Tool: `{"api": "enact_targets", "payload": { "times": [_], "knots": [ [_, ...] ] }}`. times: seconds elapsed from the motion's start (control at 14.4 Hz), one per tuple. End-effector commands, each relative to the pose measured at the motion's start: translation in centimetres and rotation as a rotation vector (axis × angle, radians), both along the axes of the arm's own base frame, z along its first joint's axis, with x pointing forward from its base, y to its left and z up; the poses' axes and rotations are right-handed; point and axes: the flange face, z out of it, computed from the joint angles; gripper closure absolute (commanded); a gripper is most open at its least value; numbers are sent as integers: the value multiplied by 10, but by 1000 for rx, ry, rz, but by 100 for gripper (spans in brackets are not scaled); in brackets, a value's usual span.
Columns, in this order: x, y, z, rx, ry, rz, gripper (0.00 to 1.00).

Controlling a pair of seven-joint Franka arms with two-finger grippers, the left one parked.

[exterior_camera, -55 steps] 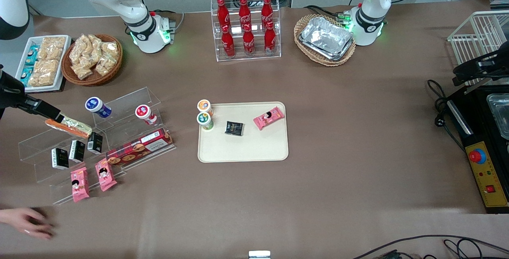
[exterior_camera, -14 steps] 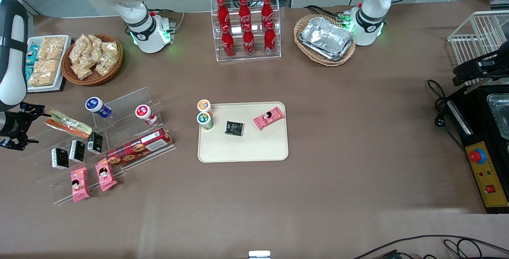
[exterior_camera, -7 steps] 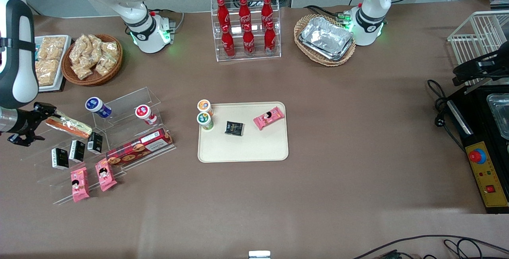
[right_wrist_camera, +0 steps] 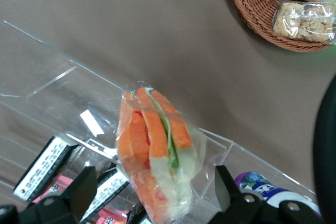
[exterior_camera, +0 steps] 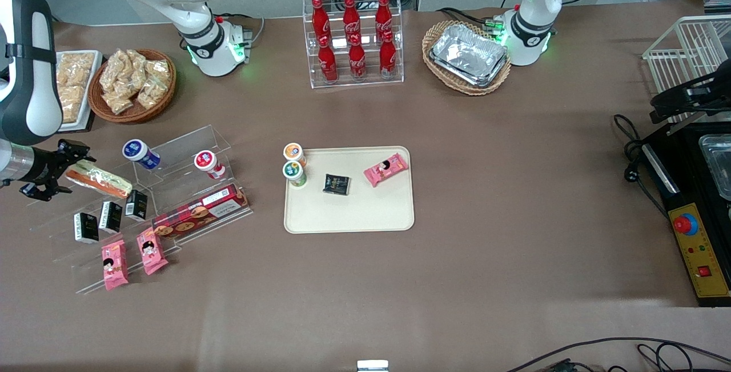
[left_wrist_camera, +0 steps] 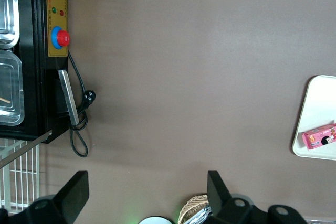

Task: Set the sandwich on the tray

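Gripper wide open at one end of the sandwich, sandwich lying on the clear shelf near the working arm's end, cream tray well apart

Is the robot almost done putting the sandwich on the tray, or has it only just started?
Only just started. Nothing is done yet: the sandwich lies on the clear display stand at the working arm's end of the table, not on the tray. In hand: the gripper sits open at the sandwich's end, fingers either side of it in the wrist view. Left: grip, lift, carry to the tray and set it down.
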Motion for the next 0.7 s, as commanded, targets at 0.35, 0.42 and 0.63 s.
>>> {"api": "enact_targets", "payload": {
  "times": [0.35,0.42,0.63],
  "knots": [
    [-9,8,3,-16,-18,11,0],
    [-11,6,-2,-17,-19,7,0],
    [-19,8,-24,-19,-40,16,2]
  ]
}}
